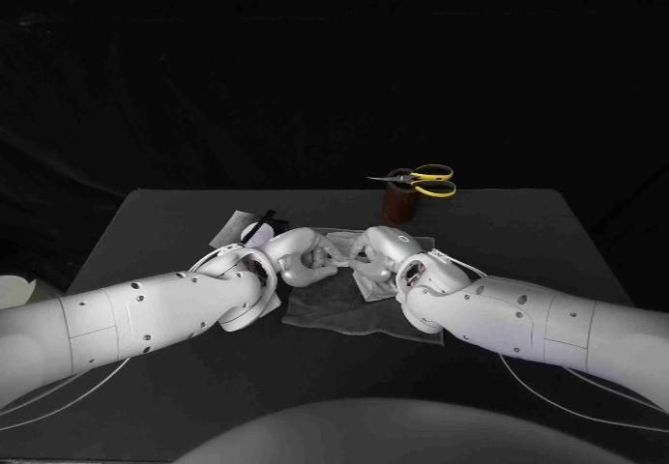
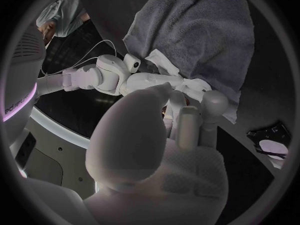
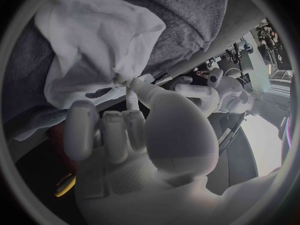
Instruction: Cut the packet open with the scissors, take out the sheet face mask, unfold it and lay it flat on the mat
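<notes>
We're spreading the crumpled mask (image 1: 336, 259) over the mat (image 1: 328, 317), right hand (image 1: 379, 253) pinching one edge, left hand (image 1: 297, 257) alongside with grip we can't tell, pulling apart slowly and low to avoid tearing.

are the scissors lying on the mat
No, the scissors sit on top of a brown holder beyond the mat.

Left arm (image 1: 139, 314) and right arm (image 1: 543, 324) reach inward, the 2 hands nearly meeting. The right hand (image 1: 376, 253) pinches the sheet mask (image 3: 106, 45); the left hand (image 1: 296, 253) curls its fingers beside it, grip unclear.
</notes>
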You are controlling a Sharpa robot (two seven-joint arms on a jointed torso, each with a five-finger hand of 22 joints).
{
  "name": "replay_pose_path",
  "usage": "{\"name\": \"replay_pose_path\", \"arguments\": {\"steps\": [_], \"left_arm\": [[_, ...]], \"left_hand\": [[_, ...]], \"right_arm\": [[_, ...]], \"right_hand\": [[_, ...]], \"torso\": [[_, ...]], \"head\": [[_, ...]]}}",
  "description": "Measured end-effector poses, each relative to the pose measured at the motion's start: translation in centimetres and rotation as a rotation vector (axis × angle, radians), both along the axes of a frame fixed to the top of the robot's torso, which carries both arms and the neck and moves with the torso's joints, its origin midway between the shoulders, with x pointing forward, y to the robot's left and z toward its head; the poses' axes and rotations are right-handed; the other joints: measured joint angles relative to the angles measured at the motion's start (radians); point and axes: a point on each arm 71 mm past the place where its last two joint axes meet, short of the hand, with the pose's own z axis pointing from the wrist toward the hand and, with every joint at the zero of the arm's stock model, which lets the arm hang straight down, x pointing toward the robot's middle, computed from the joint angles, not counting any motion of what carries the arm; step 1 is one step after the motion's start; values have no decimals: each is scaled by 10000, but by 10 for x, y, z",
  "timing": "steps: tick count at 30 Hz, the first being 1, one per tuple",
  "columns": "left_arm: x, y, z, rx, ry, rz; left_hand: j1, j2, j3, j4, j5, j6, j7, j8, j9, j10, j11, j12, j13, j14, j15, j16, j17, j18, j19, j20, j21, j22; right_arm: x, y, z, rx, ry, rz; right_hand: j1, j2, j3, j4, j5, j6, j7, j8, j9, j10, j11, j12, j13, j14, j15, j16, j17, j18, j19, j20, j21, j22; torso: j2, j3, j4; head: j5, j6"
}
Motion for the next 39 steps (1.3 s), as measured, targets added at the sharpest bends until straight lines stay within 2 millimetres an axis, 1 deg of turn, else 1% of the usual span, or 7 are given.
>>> {"name": "replay_pose_path", "arguments": {"steps": [5,7,12,22,30,36,39], "left_arm": [[0,0,2,-186,-227,38],[0,0,2,-191,-249,60],[3,-1,0,-15,-152,191],[7,-1,-9,782,385,503],[12,-1,-14,1183,579,633],[13,-3,-15,1261,635,608],[14,-4,-16,1295,677,575]], "left_hand": [[-10,-10,71,-59,0,0,-1,-57,-14,0,0,-1,16,9,9,40,82,0,36,-36,23,63],[-106,-106,106,-23,0,-6,5,-118,-42,0,0,-1,9,23,22,41,83,0,36,-36,46,66],[-167,-168,149,19,0,-78,76,-171,-58,39,39,-1,1,40,40,40,82,0,75,2,46,66],[-227,-107,229,-8,0,-78,76,-172,-58,74,73,-1,39,40,40,39,41,-1,75,2,83,114],[-267,-67,229,-8,0,-3,73,-172,-58,74,72,-1,39,40,40,38,44,0,74,2,83,113],[-267,-67,580,-245,0,-3,73,-226,-58,74,72,-2,42,39,39,37,59,0,114,37,89,147],[-267,-67,631,-244,0,-3,73,-226,-57,74,72,-2,51,39,39,37,83,0,147,4,128,180]], "right_arm": [[0,1,0,-1,28,46],[-1,1,0,4,28,55],[-1,1,0,12,22,69],[-1,1,0,13,11,70],[-1,1,0,16,8,71],[-1,1,0,25,12,84],[-1,2,0,26,13,87]], "right_hand": [[0,-1,-1,1,1,5,30,35,0,-1,1,-2,1,0,0,39,2,0,-1,0,0,-2],[-1,-1,-2,1,1,4,41,37,0,-1,1,-2,3,0,0,43,5,-1,-1,1,-1,-5],[-1,-2,-3,2,0,4,41,56,1,-1,2,-4,6,0,0,44,8,-1,-15,15,-1,-7],[-42,-43,25,-27,-2,9,36,76,2,-2,3,-24,8,0,0,40,7,-1,-16,16,-2,-3],[-66,-67,25,-27,-20,12,32,113,2,-3,3,-25,5,0,0,31,-1,0,-17,16,-2,1],[-64,-66,25,-27,-22,12,29,113,1,-4,4,-25,0,0,0,16,-2,-1,-17,16,-3,0],[-63,-65,24,-27,-37,10,28,113,2,-14,14,-26,0,0,0,12,-1,-1,-17,16,-9,-1]], "torso": [[1,4,-2],[1,7,-3],[1,14,-11],[-1,24,-17],[-2,16,-16],[-2,7,-12],[-2,7,-12]], "head": [[9,0],[17,0],[31,0],[19,0],[1,0],[-9,0],[-9,0]]}}
